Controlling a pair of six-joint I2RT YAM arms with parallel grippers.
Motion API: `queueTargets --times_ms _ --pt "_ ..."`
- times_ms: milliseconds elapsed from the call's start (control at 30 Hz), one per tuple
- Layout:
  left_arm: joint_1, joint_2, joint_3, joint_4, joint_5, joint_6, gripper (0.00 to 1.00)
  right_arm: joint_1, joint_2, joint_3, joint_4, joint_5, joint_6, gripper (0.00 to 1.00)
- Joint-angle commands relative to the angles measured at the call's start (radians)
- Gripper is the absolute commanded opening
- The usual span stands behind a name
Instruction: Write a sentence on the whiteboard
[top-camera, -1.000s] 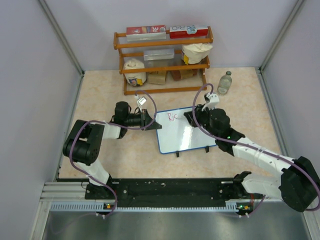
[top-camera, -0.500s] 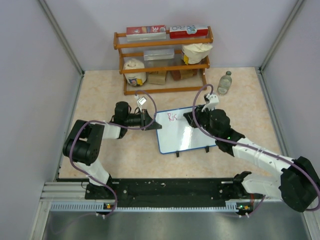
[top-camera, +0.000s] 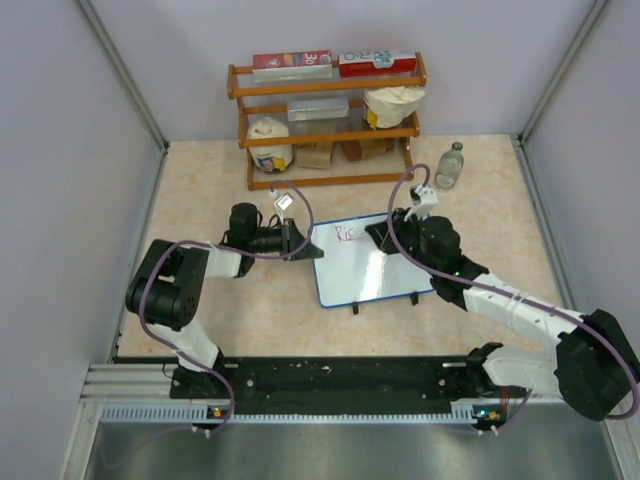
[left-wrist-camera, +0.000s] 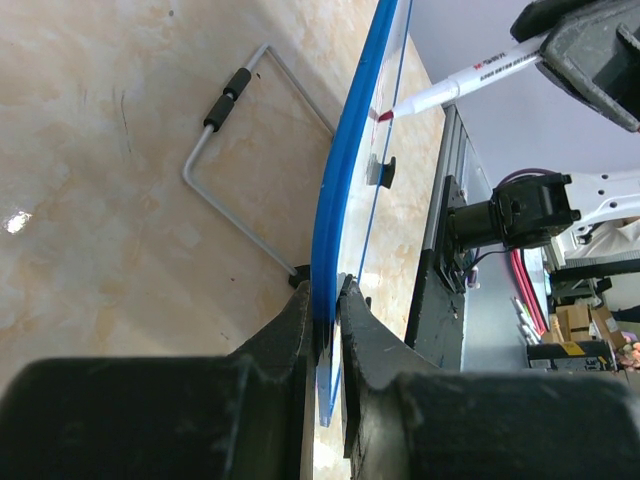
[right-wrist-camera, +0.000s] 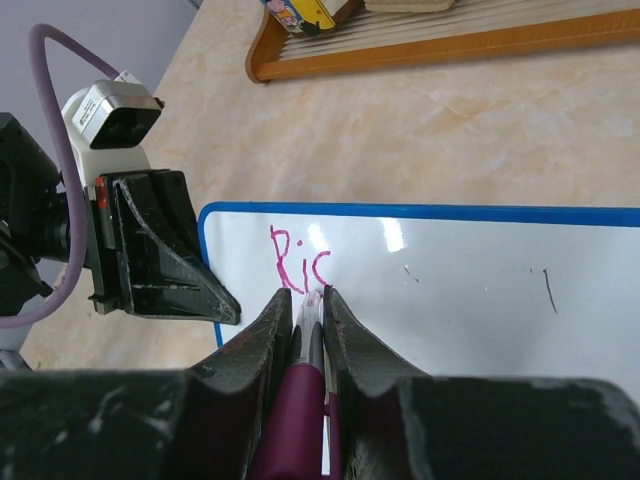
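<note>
The whiteboard (top-camera: 375, 275), white with a blue frame, stands tilted on the table's middle. Pink lettering (top-camera: 347, 235) at its top left reads "Ric" in the right wrist view (right-wrist-camera: 300, 262). My left gripper (top-camera: 305, 243) is shut on the board's left edge; in the left wrist view (left-wrist-camera: 325, 290) the blue frame (left-wrist-camera: 345, 170) sits between the jaws. My right gripper (top-camera: 385, 235) is shut on a magenta-bodied marker (right-wrist-camera: 300, 400). In the right wrist view (right-wrist-camera: 305, 295) the marker tip touches the board (right-wrist-camera: 480, 300) just under the "c". The marker also shows in the left wrist view (left-wrist-camera: 470, 78).
A wooden rack (top-camera: 325, 110) with boxes and bags stands at the back. A small clear bottle (top-camera: 451, 165) stands right of it. A wire stand (left-wrist-camera: 240, 170) props the board from behind. Grey walls close in both sides.
My right gripper has shifted slightly with the marker beside the lettering. The left gripper and the board have not moved.
</note>
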Motion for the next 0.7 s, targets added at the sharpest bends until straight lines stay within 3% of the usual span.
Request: queueTargets --times_ms 0,667 --pt "-0.004 0.02 0.01 -0.037 -0.051 0.047 0.0 -0.065 -0.047 0.002 0.069 -0.069 0.075 0.0" --pt "-0.004 0.023 0.011 -0.031 -0.048 0.042 0.0 -0.081 -0.03 0.005 0.015 -0.068 0.029 0.0"
